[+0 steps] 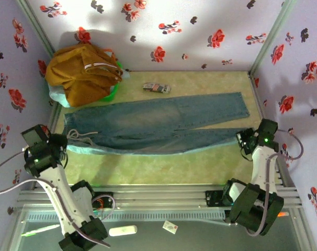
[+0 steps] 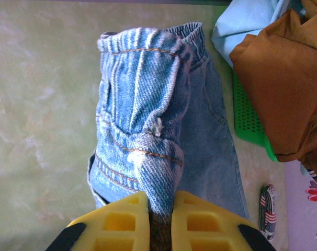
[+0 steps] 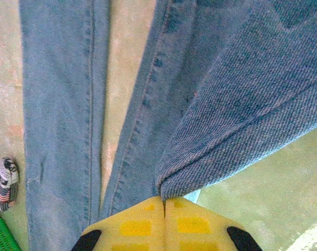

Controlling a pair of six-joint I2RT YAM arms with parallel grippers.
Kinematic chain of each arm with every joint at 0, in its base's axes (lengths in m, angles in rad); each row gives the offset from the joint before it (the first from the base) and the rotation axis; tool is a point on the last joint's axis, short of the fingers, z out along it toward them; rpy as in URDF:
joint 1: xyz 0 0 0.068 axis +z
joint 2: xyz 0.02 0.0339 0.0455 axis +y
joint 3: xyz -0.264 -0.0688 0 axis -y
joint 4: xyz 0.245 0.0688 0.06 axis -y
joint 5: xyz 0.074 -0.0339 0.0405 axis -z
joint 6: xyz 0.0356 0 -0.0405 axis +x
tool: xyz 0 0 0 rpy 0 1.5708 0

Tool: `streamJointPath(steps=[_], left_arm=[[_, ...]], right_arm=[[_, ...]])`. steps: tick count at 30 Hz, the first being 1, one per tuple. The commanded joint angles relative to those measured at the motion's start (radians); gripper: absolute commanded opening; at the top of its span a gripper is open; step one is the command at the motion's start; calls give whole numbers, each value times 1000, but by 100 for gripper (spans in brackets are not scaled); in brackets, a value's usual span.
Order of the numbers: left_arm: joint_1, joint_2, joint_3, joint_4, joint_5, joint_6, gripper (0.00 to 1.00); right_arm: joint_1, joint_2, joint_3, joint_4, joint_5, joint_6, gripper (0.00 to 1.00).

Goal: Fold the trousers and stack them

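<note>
Denim trousers [image 1: 158, 123], light blue and washed, lie stretched across the pale green table [image 1: 200, 162], waist toward the left and both long legs running to the right, the far leg spread slightly away from the near one so a strip of table shows between them. The left gripper [image 1: 67, 142] sits at the waist end; from its wrist camera its yellow jaws stand nearly together, pinching a bunched fold of waistband denim that rises out from between them. A pale drawstring [image 1: 82, 137] trails over the cloth just beside it. The right gripper [image 1: 243, 138] is at the end of the near leg; its jaws are fully closed on the edge of the leg fabric, which hangs in a lifted fold in front of its camera. At the back left corner a mustard-yellow garment [image 1: 82, 70] is heaped over a green basket [image 1: 112, 93], with a pale teal cloth [image 2: 242, 23] beneath it, close to the waistband. A small striped item [image 1: 156, 88] lies on the table just beyond the far leg, apart from the denim.
</note>
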Motion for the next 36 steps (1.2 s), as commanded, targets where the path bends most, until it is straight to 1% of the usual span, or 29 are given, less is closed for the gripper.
streamJointPath(steps=[1, 4, 10, 12, 16, 20, 24, 28, 33, 34, 35, 36], left_arm=[[9, 59, 52, 141, 0, 27, 0], [8, 139, 74, 213, 4, 18, 0], [-5, 344, 108, 360, 10, -10, 0], [-16, 408, 122, 405, 4, -10, 0], [-31, 529, 168, 461, -21, 2, 0], [-49, 612, 243, 473, -57, 36, 0], [-81, 688, 280, 482, -83, 57, 0], [-121, 755, 285, 507, -107, 62, 0], [-147, 823, 326, 511, -137, 91, 0], [-149, 835, 335, 508, -137, 101, 0], [-151, 846, 343, 500, -136, 106, 3], [-155, 853, 348, 493, -128, 113, 22]], right_arm=[[29, 69, 116, 87, 57, 25, 0], [81, 195, 257, 100, 108, 1, 0], [188, 547, 598, 66, 151, -74, 0], [213, 656, 707, 38, 174, -91, 0], [243, 848, 912, -11, 182, -114, 0], [271, 1004, 1120, -99, 207, -169, 0], [289, 1154, 1329, -218, 194, -210, 0], [304, 1248, 1420, -246, 196, -217, 0], [305, 1356, 1562, -300, 188, -231, 0], [307, 1376, 1590, -315, 175, -232, 3], [307, 1389, 1611, -328, 165, -233, 13], [308, 1397, 1620, -333, 149, -234, 27]])
